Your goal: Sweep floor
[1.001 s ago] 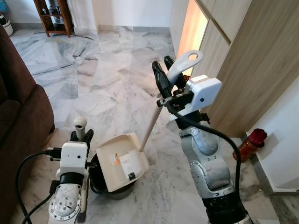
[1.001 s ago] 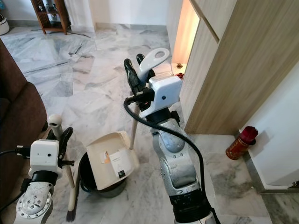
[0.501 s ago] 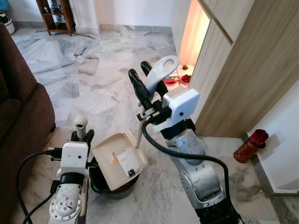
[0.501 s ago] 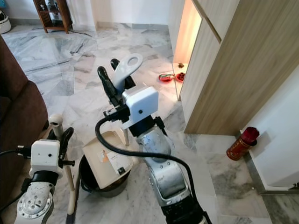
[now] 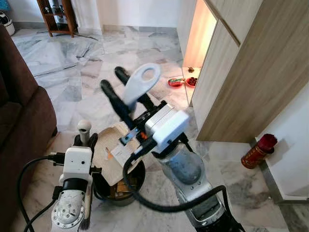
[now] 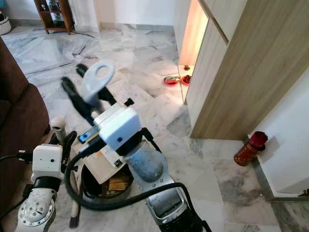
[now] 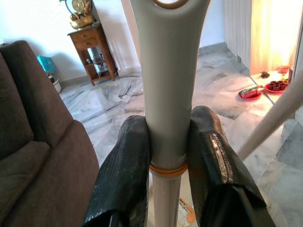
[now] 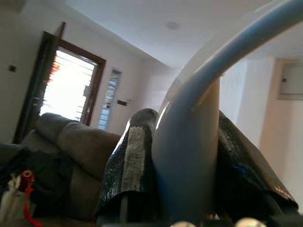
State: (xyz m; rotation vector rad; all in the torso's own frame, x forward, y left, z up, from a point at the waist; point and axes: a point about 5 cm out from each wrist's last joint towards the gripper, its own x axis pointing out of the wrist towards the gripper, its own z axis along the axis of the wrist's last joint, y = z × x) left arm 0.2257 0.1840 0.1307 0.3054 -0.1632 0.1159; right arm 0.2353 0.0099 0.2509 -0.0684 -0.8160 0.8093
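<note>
My right gripper (image 5: 116, 82) is shut on the grey looped handle (image 5: 141, 81) of the cream dustpan (image 5: 112, 153). The pan is tipped over a dark round bin (image 5: 130, 183) on the marble floor, and brownish debris (image 6: 117, 184) lies inside the bin. At the lower left, my left gripper (image 5: 84, 139) is shut on the broom handle (image 5: 83, 127), which stands upright beside the bin with its dark bristles (image 6: 74, 222) on the floor. In the left wrist view both black fingers (image 7: 124, 175) press the grey broom grip (image 7: 168, 94). The right wrist view has the dustpan handle (image 8: 189, 142) between the fingers.
A brown sofa (image 5: 19, 111) stands close on the left. Wooden cabinets (image 5: 251, 72) line the right, with a red bottle (image 5: 258, 151) at their foot. Red dishes (image 5: 182, 82) sit on the floor by the lit niche. A wooden shelf (image 5: 55, 14) is far back.
My right arm has swung left and risen slightly, carrying the dustpan handle leftwards and tipping the pan over the bin. The left arm and broom have stayed put.
</note>
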